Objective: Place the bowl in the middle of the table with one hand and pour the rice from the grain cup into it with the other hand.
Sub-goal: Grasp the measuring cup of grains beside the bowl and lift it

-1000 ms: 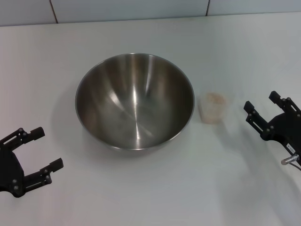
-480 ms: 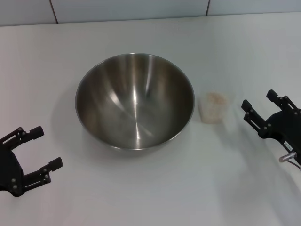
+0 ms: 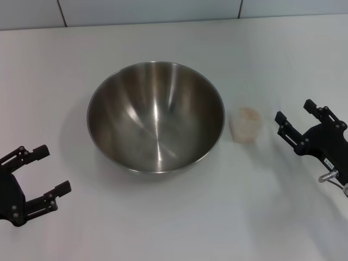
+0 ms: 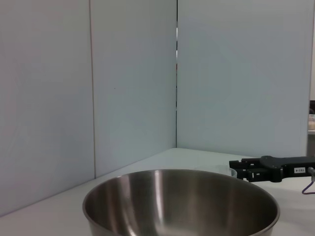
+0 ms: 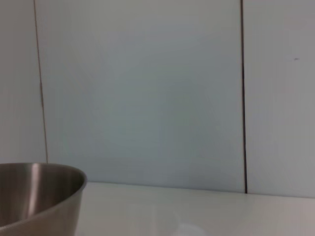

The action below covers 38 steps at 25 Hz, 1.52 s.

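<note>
Item one, the grain cup (image 3: pixel 246 124): small clear plastic cup standing upright at centre-right of the head view, holding a low pale heap of rice (image 3: pixel 248 113); it stands just beside the right rim of the bowl (image 3: pixel 156 117), apart from it by a thin strip of white. Item two, the bowl: large steel, I see nothing in it, sitting near the middle of the table (image 3: pixel 179 217), so I judge the placing step done and the pour not yet begun. Item three, the right gripper (image 3: pixel 300 124): at the right edge of the head view, fingers spread wide and holding nothing, its opening turned toward the cup, which lies to the left of it at about the same height in the frame; the cup's axis is vertical, so I judge a level side grasp suits. This gripper is by far the nearer one; its tip also shows past the bowl's far rim in the left wrist view. Item four, the left gripper (image 3: pixel 35 176): lower left corner, fingers likewise spread and empty, well apart from the bowl. Room: bare table around the cup on its near, far and right sides; only the bowl's rim crowds its left.
</note>
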Tool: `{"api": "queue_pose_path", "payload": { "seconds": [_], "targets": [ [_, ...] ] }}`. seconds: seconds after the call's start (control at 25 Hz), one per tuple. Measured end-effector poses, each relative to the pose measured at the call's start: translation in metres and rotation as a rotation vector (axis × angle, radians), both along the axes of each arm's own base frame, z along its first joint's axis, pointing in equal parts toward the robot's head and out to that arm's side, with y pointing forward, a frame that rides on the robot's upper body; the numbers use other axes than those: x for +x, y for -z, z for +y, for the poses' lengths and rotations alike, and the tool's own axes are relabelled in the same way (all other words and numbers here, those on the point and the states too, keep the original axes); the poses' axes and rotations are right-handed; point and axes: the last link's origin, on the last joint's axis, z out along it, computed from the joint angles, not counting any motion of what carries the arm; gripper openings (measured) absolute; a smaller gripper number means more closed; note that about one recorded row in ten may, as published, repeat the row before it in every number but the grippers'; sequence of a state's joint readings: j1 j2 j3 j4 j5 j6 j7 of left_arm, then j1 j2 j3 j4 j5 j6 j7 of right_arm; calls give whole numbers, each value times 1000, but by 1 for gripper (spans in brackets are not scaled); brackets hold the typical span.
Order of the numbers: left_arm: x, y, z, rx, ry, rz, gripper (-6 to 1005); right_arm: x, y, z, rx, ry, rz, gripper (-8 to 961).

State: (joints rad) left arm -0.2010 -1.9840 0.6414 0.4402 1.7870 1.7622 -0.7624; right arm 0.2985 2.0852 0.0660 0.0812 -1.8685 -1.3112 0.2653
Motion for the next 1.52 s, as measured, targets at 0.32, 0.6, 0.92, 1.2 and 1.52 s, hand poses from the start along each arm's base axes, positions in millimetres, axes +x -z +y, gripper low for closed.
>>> {"api": "queue_pose_path", "payload": {
  "seconds": [0.32,0.6,0.92,1.2,1.52],
  "targets": [
    [0,-1,0,1,2,-1,826,-1,1,6,-2,4,-4,762],
    [-1,-4,-2,13,-2,-8,825,-3,2,12,-10,7,-12,763],
    [-1,-8,-4,18,-5,-20,825,-5,3,22,-17,14,-25,763],
    [-1,-10,-4,24,-4,-26,825,-7,4,30,-25,14,-37,762],
    [0,-10,-3,25,-2,-27,826,-8,4,34,-28,11,-44,762]
  ]
}}
